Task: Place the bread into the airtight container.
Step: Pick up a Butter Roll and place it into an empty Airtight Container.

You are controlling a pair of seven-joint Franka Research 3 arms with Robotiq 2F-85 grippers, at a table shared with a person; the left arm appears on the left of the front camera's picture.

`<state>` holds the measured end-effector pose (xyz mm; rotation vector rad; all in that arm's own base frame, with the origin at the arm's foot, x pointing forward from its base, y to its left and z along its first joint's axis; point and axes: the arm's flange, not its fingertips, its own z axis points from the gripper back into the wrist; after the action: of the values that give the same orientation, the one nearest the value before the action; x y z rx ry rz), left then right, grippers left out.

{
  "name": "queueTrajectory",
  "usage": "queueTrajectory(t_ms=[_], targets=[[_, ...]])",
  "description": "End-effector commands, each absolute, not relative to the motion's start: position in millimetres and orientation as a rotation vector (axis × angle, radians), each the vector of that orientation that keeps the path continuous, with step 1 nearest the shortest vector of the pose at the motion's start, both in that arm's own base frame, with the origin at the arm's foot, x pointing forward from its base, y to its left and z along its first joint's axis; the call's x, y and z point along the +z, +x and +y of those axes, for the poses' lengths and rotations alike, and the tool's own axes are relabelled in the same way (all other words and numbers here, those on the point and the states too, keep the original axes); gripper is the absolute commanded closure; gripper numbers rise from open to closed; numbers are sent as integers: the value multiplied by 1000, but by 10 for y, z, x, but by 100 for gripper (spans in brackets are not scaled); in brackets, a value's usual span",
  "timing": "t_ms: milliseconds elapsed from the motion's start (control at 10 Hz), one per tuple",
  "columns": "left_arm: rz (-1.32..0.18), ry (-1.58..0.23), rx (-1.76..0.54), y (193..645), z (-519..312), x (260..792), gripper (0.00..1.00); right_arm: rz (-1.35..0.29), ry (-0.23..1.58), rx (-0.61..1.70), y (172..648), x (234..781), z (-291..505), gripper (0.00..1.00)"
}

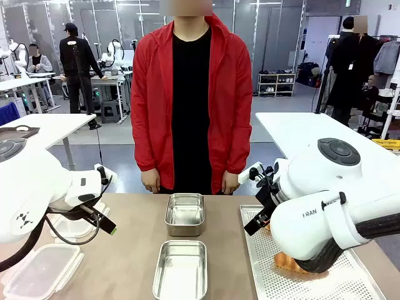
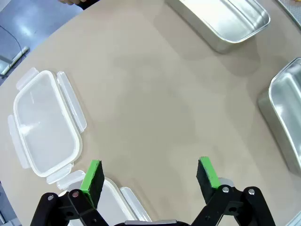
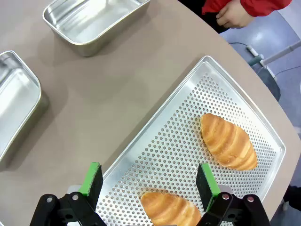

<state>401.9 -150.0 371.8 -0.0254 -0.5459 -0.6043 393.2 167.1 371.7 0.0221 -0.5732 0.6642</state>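
Two golden bread rolls lie on the perforated metal tray (image 3: 188, 136): one bread (image 3: 229, 141) farther out, the other bread (image 3: 169, 209) just below my right gripper (image 3: 149, 181), which hovers open and holds nothing. In the front view a bit of bread (image 1: 289, 262) peeks out under the right arm. Two open steel containers stand mid-table, the far one (image 1: 184, 212) and the near one (image 1: 181, 269). My left gripper (image 2: 150, 176) hangs open over bare table, beside a clear plastic lid (image 2: 44, 122).
A person in a red jacket (image 1: 190, 94) stands at the table's far edge, hands down; one hand (image 3: 235, 16) is near the tray's far corner. A second lid (image 1: 40, 272) lies at the front left. Bare tabletop separates the containers from the lids.
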Motion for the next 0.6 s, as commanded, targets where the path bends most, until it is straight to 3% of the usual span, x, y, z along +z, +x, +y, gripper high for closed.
queueTrajectory(t_ms=[0,500], targets=[[-546,-25,-605,4017,-1504,3718,0,-573,22,664,3932,3717,1672,0],[-546,-25,-605,4017,-1504,3718,0,-573,22,664,3932,3717,1672,0]])
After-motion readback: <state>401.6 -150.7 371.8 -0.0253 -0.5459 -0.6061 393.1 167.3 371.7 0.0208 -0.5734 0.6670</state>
